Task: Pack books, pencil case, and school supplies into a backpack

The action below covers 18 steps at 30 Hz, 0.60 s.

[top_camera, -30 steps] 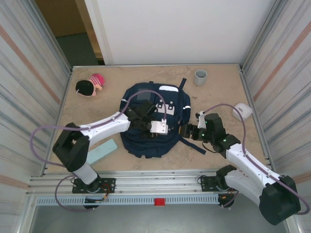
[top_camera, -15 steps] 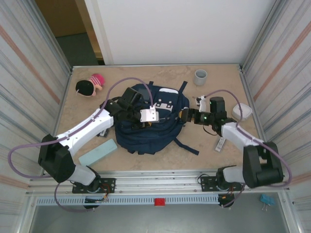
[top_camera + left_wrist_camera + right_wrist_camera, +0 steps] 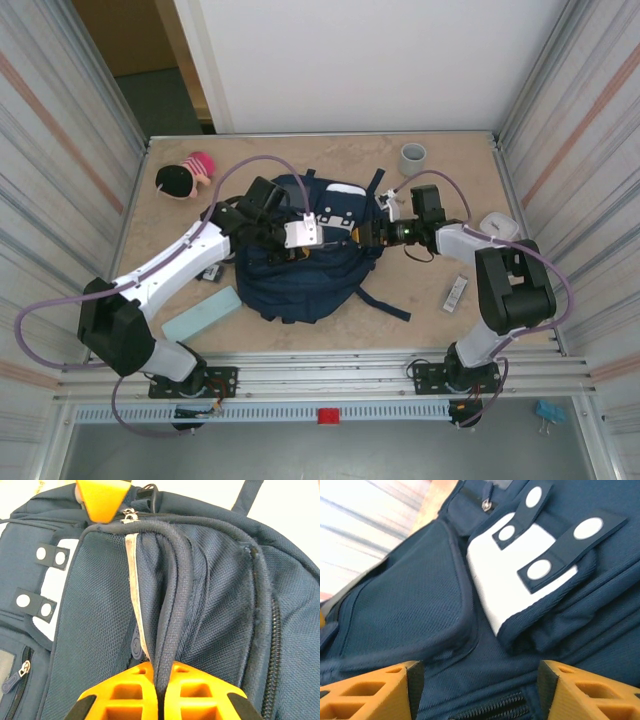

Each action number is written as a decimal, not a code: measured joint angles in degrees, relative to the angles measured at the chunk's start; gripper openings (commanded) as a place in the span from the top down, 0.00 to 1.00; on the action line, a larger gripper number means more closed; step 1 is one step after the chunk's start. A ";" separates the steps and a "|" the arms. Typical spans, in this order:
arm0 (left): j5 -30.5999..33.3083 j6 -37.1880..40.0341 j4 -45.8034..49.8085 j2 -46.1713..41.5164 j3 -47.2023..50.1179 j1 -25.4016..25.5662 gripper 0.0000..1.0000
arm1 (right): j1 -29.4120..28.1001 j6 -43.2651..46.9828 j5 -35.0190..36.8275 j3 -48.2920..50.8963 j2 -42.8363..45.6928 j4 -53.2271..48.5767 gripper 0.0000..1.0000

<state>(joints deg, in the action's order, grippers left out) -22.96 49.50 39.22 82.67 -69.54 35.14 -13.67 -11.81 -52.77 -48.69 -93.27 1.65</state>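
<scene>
The navy backpack point(image 3: 300, 270) lies mid-table with its white patch point(image 3: 340, 214) up. My left gripper point(image 3: 285, 248) is shut on a piped seam of the backpack point(image 3: 172, 595), its orange fingers point(image 3: 125, 690) pinching the cord. My right gripper point(image 3: 369, 233) is open at the bag's right side, its jaws wide over the fabric point(image 3: 410, 605) and a zipper point(image 3: 490, 709). The mint-green pencil case point(image 3: 200, 313) lies at the near left. One white school-supply piece point(image 3: 456, 293) lies on the table to the right. A dark flat thing point(image 3: 212, 272) peeks from under my left forearm; whether it is the book I cannot tell.
A grey cup point(image 3: 413, 157) stands at the back right. A rounded white box point(image 3: 497, 228) sits by the right wall, close to my right arm. A pink and black doll point(image 3: 183, 177) lies at the back left. Metal walls close in both sides.
My right arm shifted slightly toward the back at the bag's right side, and its jaws narrowed a little. The left gripper kept its hold and lifted the backpack's seam.
</scene>
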 measured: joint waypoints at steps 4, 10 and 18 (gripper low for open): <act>-0.57 -0.04 -0.02 -0.28 0.02 -0.83 1.00 | -0.85 2.47 -1.14 1.07 3.61 -4.39 0.44; -1.11 -0.28 -0.17 -0.35 0.35 -0.98 1.00 | -2.45 4.17 -1.66 2.60 7.65 -9.29 0.54; -1.53 -0.31 -0.83 -0.50 0.83 -1.07 1.00 | -2.49 5.03 -0.63 2.80 7.45 -11.56 0.50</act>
<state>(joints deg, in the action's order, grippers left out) -24.49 49.19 38.39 82.17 -68.71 34.06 -16.16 -6.79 -53.41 -45.89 -85.82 -9.91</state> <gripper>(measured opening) 0.065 0.533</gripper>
